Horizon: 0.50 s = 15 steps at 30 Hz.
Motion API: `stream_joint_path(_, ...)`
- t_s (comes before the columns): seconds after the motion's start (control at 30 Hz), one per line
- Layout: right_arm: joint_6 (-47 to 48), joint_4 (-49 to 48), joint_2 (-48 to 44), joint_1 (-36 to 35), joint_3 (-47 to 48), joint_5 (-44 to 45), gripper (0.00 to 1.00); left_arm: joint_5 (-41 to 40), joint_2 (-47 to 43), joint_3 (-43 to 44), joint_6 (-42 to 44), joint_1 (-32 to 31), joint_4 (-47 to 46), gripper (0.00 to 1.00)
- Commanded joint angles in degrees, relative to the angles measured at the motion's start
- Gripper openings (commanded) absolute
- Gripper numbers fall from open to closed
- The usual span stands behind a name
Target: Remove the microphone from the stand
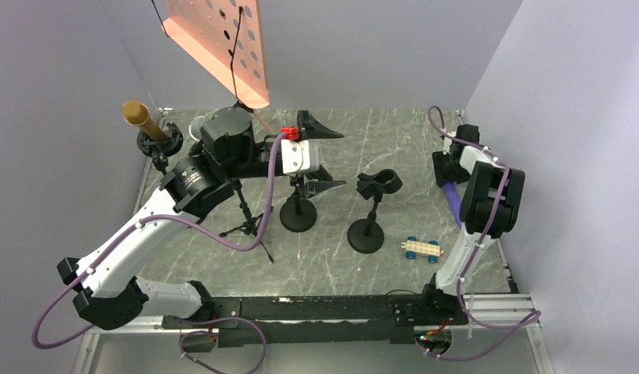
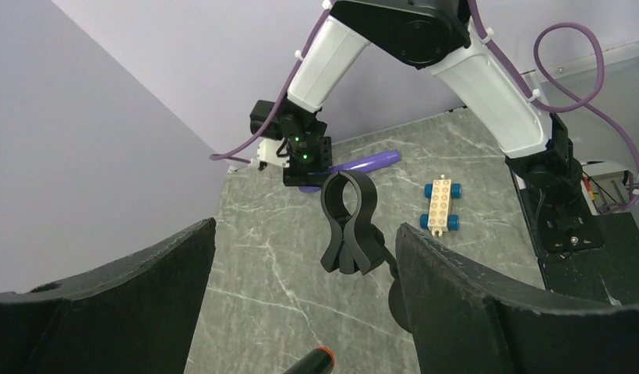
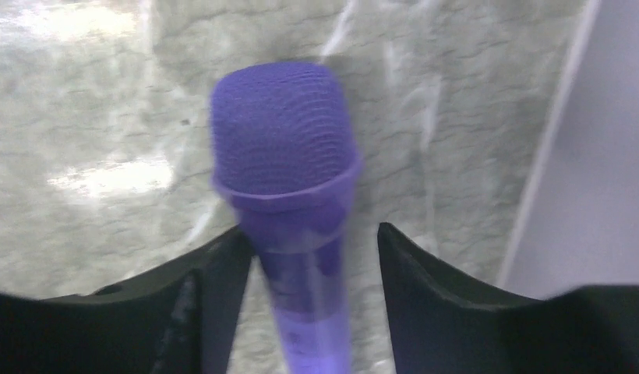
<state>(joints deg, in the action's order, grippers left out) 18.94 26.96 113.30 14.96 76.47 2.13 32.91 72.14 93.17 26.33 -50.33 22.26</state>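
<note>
**Two views place the purple microphone at the right of the counter, clear of every stand**

Nearest in the top view, a small toy car (image 1: 422,248) with blue wheels sits on the marbled counter (image 1: 332,269), lower right of centre. Just beyond it stands a round-based stand (image 1: 376,185) whose clip is empty. To its left are a second round-based stand (image 1: 298,214) and a thin tripod (image 1: 250,222).

The left arm (image 1: 137,234) reaches across above these. The left jaws are spread wide with nothing between them. The left wrist view looks between them at the empty clip, which stands upright with its ring on top.

Further right, the purple microphone (image 1: 454,201) shows in the top view only as a short violet bar. Its long axis runs near to far, and its far end is hidden under the right arm (image 1: 488,195). The left wrist view adds that it appears to lie flat on the counter, with its handle sticking out from the right jaws.

Only the right wrist view, which is blurred, shows the mesh head. It points to the top of that frame, with the handle running down to the bottom edge. The right jaws are loosened around the handle: one finger lies against it and the other stands apart.

Farthest, at upper left, a gold microphone (image 1: 137,117) sits tilted in its holder.
</note>
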Motion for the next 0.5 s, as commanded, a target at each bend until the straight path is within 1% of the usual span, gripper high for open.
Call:
stream_joint_path(0.0, -1.7, 3.6, 2.2, 2.2, -0.6, -5.2, 0.72, -0.7, 0.5, 2.2, 1.4, 0.2, -0.2, 0.89)
stream_joint_path(0.1, -2.4, 5.7, -0.3, 2.9, 0.0, -9.5, 0.76, -0.9, 0.4, 2.1, 1.4, 0.2, -0.4, 0.89)
stream_joint_path(0.27, -5.8, 11.8, -6.1, 3.5, 3.5, -13.4, 0.79, -2.1, -0.5, 0.6, 0.5, 0.3, -1.5, 0.90)
stream_joint_path(0.33, -6.6, 14.5, -10.1, 3.5, 4.6, -13.3, 0.80, -2.9, -1.0, -0.3, -0.3, 0.4, -2.2, 0.90)
stream_joint_path(0.47, -6.5, 14.1, -23.3, 3.5, 3.7, -17.0, 0.81, -5.9, -1.9, -1.9, -1.5, 0.5, -3.0, 0.92)
